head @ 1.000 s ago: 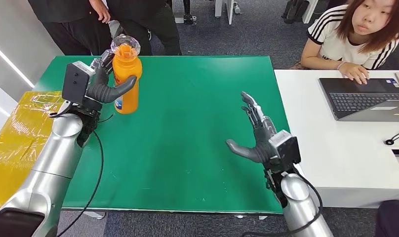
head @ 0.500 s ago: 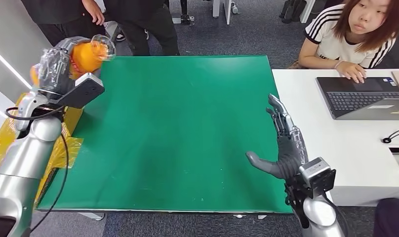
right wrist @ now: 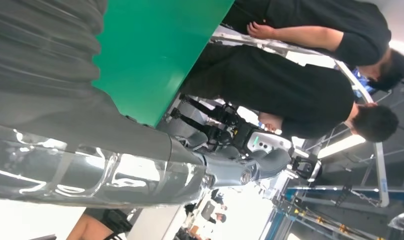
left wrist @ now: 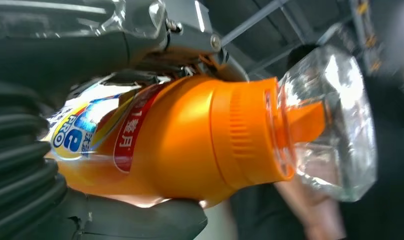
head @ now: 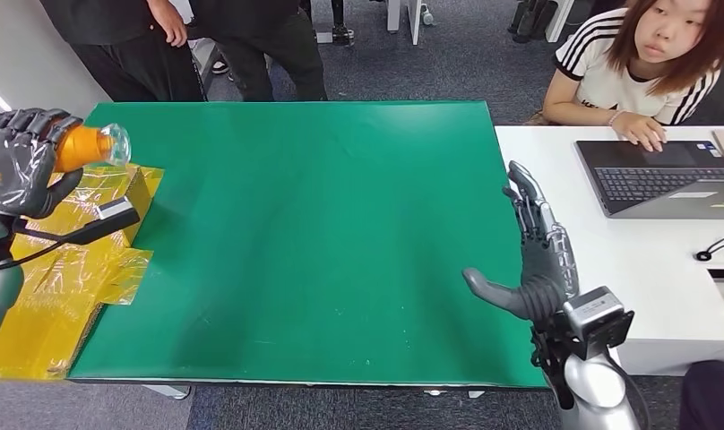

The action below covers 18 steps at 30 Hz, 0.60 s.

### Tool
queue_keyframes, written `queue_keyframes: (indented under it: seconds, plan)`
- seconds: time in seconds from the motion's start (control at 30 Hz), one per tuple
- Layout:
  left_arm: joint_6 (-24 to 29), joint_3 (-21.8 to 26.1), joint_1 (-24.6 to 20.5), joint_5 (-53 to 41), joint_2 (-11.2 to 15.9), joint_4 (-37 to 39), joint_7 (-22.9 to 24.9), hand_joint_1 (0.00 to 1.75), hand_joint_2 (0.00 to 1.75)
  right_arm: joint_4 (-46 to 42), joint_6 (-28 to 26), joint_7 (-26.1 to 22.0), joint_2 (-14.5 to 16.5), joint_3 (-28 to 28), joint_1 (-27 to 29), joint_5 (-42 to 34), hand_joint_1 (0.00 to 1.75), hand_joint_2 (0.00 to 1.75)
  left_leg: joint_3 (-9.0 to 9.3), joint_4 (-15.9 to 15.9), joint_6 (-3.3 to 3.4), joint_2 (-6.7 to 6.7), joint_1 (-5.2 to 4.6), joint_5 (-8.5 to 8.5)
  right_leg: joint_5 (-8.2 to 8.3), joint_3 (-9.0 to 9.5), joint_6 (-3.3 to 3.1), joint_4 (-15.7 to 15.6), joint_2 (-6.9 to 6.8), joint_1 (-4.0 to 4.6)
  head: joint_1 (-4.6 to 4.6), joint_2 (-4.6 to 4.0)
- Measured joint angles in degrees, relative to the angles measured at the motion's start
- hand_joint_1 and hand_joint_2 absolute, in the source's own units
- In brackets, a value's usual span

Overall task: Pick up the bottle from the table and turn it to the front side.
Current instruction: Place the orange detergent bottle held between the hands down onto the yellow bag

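At the far left of the head view, the left hand (head: 18, 161) was raised above the table's left edge, its dark fingers wrapped around an orange bottle (head: 82, 148). The bottle lay on its side in that grasp, well clear of the green table (head: 314, 233), with its clear cap (head: 115, 143) pointing right. Most of its body was hidden behind the fingers and cut off by the frame edge. Below the hand, a cardboard box covered in crinkled yellow tape stood on the table's left end.

The left wrist view showed what the head view could not: the bottle (left wrist: 190, 140) close up, bright orange with a ribbed orange collar, an orange spout under a transparent domed cap (left wrist: 335, 120), and a label (left wrist: 90, 135) in blue, yellow and red. The label was partly covered by the hand (left wrist: 45, 125), so its print was hard to read.

Further right in the head view, the right hand (head: 533, 260) hovered at the table's right edge, fingers spread and straight, holding nothing. In the right wrist view the hand (right wrist: 80, 145) showed as a blurred grey mass.

To the right stood a white desk (head: 609, 269) with a laptop (head: 654, 179), where a seated person (head: 645, 63) rested a hand. Two people in black (head: 197, 45) stood behind the table.
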Motion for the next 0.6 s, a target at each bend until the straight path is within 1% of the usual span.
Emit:
queue_keyframes:
  seconds: [0.13,0.23,0.37,0.6]
  plan:
    - [1.9,2.8,4.4,-1.9,1.8,1.5,-0.5,1.75,1.75,-0.4,0.3,-0.8,0.0,-0.7,0.8,0.1,0.00,1.75,-0.02,0.0,-0.03,-0.01,0.01,-0.02,-0.02,-0.02,0.01,0.0,-0.01,0.00,0.00,0.00]
    - [1.5,3.8,6.5,-4.1,2.2,3.2,-0.8,1.75,1.75,-0.5,0.8,-0.9,0.0,-0.9,0.8,0.2,0.00,1.75,-0.02,0.0,-0.03,-0.02,0.00,-0.03,-0.02,-0.02,0.01,0.0,-0.01,0.00,0.00,0.00]
    - [1.4,3.9,8.0,-10.4,1.4,8.3,0.2,1.75,1.75,-0.6,0.9,-1.0,0.0,-0.9,0.8,0.2,0.00,1.75,-0.01,0.0,-0.03,-0.01,0.00,-0.02,-0.01,-0.02,0.01,0.0,-0.01,0.00,0.01,0.00]
    - [1.7,3.4,8.3,-11.9,-0.5,14.5,0.1,1.75,1.75,-0.6,0.9,-1.1,0.0,-0.9,1.0,0.2,0.00,1.75,-0.01,0.0,-0.03,-0.03,-0.01,-0.02,0.00,-0.02,0.01,0.0,-0.02,-0.01,0.01,0.00]
